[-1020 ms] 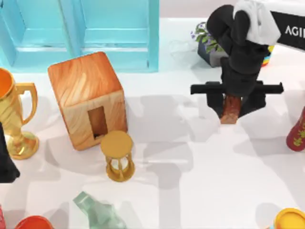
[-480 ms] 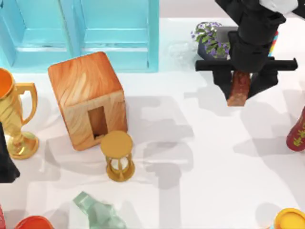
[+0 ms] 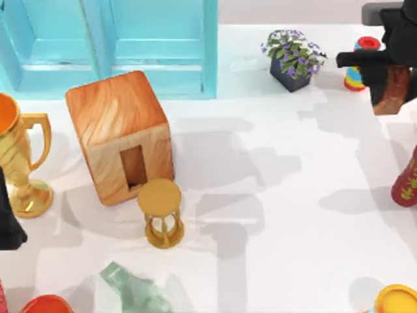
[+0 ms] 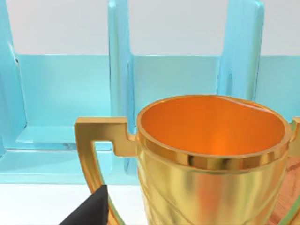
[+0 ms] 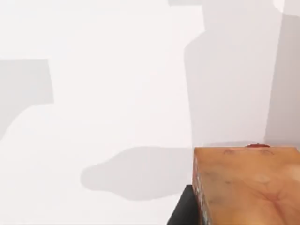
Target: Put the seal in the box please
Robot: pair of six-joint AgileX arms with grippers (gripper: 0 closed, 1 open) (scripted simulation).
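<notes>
White and glossy, the desk (image 3: 273, 215) carries a scatter of things under soft grey shadows, with a turquoise open rack (image 3: 107, 45) standing along its far edge. On the left side sits the box (image 3: 120, 134), a wood-grain cube whose narrow dark slot (image 3: 133, 167) faces the near edge. A small gold hourglass (image 3: 161, 212) stands just in front of that slot, and a gold trophy (image 3: 19, 160) rises beside the box on its left. Over by the far right edge, the right end effector (image 3: 391, 85) is clamped on the seal (image 3: 393, 91), which hangs upright between the fingers, above the desk, well apart from the box. A potted plant (image 3: 294, 55) and a striped toy (image 3: 359, 62) are nearby, and a dark-red vase (image 3: 407, 179) stands nearer on the right.

Judging from this, the step in hand is carrying the seal to the right, away from the box. Bringing it to the box later likely means keeping the seal high enough to pass over the clutter, then turning it so its long axis lines up with the slot. The hourglass crowds the approach, so an entry angled from above or from the right seems safer than a low straight push.

The left end effector (image 4: 89, 213) is parked by the trophy at the left edge; whether it is wide or narrow I cannot tell
</notes>
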